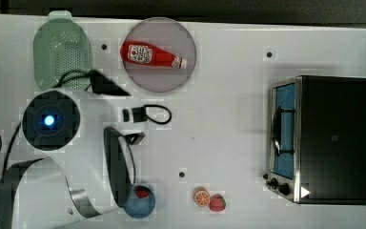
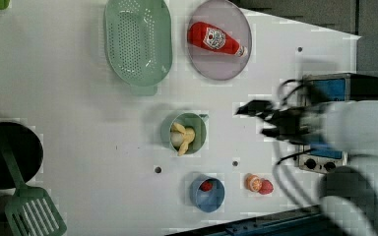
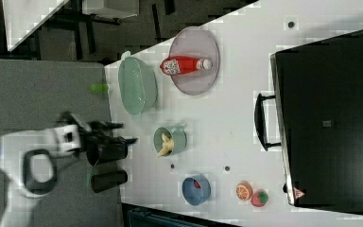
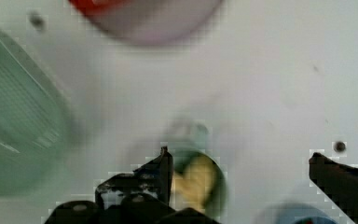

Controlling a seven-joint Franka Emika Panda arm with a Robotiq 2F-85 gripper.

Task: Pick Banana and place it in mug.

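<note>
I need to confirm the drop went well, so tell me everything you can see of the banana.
The banana is a small, pale yellow-cream toy, stubby and slightly curved, plastic by its look. It stands inside the green mug, leaning on the rim with one end poking out above it, in both the left view and the right view. Only the mug and a small white round item inside it touch the banana. The open gripper is well clear of it, off to the left view's right. The mug sits on the white table, between the colander and the blue bowl.
</note>
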